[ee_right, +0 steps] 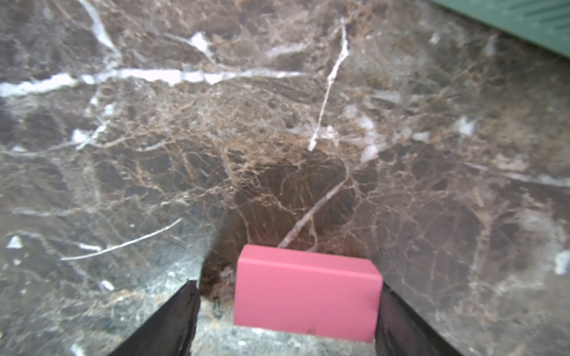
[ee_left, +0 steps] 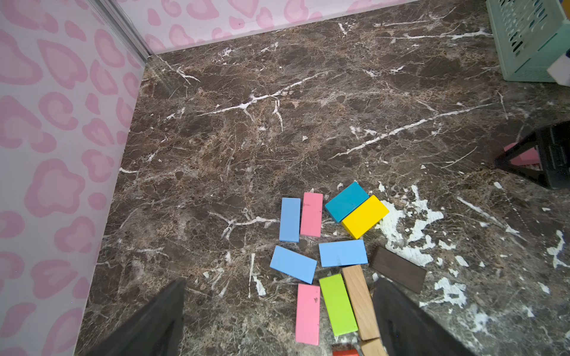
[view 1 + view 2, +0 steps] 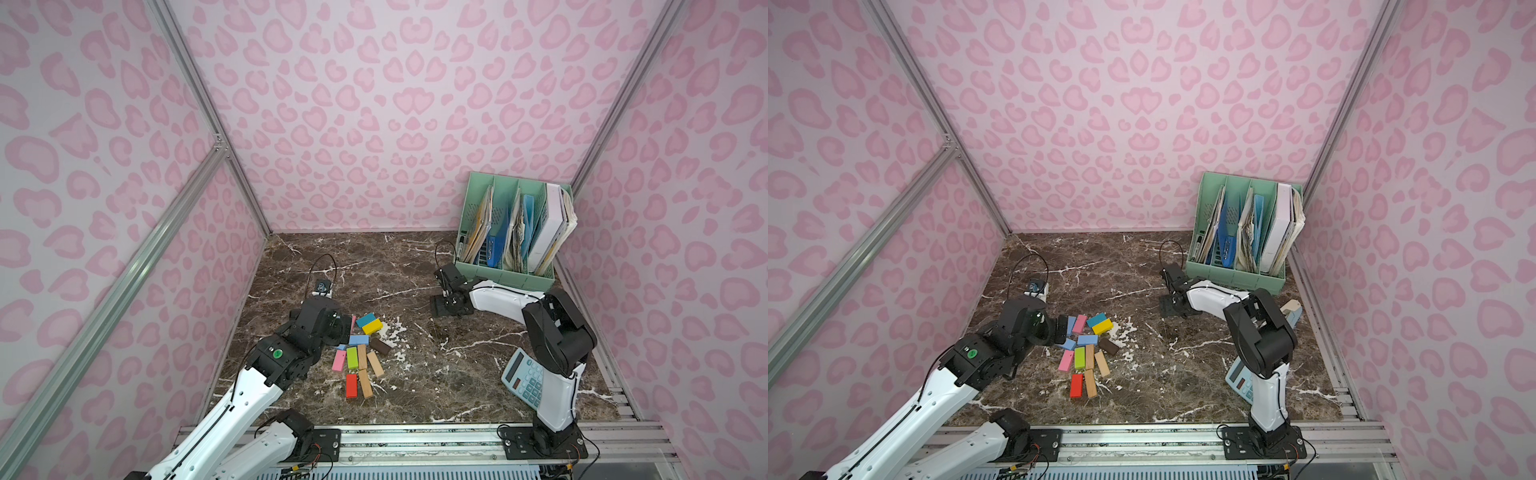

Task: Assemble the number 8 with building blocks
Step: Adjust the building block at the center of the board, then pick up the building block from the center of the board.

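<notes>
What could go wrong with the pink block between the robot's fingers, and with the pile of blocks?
The pink block is between the open jaws of the right gripper and seems to touch one finger, so pulling away could drag it crooked. The left gripper hangs open over closely packed blocks; reaching for one might bump its neighbours.

Even, soft light, faint shadows, top views bowed at edges, right wrist view blurred.
</notes>
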Available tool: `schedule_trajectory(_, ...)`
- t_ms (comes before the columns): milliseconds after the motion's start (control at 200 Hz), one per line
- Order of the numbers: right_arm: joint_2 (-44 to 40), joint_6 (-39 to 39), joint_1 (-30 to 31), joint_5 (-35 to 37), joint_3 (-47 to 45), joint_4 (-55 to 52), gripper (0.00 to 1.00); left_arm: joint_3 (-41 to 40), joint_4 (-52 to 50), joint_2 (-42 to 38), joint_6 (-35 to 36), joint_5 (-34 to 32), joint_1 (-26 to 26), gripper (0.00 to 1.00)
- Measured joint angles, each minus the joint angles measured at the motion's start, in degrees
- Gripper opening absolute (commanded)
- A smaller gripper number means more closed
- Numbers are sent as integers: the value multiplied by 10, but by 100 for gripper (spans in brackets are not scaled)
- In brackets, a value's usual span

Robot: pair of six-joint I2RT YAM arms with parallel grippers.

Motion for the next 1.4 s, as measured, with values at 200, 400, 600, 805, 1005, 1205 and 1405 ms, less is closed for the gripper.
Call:
schedule_trajectory(200,-66,-17,5,4,17,-8,97,-8,1,5,-1,-2,0,98)
schedule_trajectory(400,-162,-40,36,20,-20,12,98,6,0,66,5,14,7,98)
schedule_trajectory(600,-260,-54,53,23,-92,48,98,47,-9,178,17,77,46,90)
schedule_trajectory(805,-380,-64,54,-23,-209,138,98,104,-24,308,17,144,92,81)
schedule_trajectory(1005,-448,-69,51,-51,-266,205,98,152,-45,418,16,186,136,68)
schedule_trajectory(1205,-469,-79,42,-71,-297,233,98,175,-57,478,15,211,173,62)
schedule_trajectory(1405,-476,-85,32,-89,-311,246,98,192,-59,523,14,222,181,59)
